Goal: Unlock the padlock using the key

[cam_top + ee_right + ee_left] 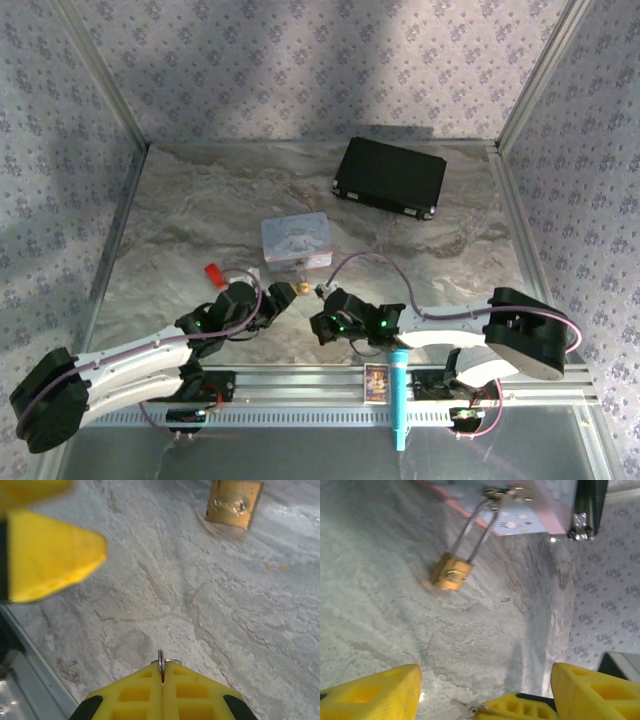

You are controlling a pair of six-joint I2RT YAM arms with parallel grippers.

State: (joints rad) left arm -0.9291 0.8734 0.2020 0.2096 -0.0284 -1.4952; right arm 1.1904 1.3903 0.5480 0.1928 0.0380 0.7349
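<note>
The padlock (451,572) lies on the tabletop (380,580) at 6 o'clock of the tin (296,240), shackle through its clasp. The left fingers (375,692) are spread wide. The right fingers (135,695) pinch the key (161,661).

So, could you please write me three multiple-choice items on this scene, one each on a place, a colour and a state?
1. The padlock hangs by its shackle from: A) the black case B) the pale blue tin C) the red block.
2. The padlock's body is: A) brass-gold B) red C) black.
3. The left end effector is: A) shut on the padlock B) shut on the red block C) open.
Answers: 1 B, the shackle runs up into the tin's latch. 2 A, both wrist views show a gold body. 3 C, its yellow fingers stand wide apart, holding nothing.
</note>
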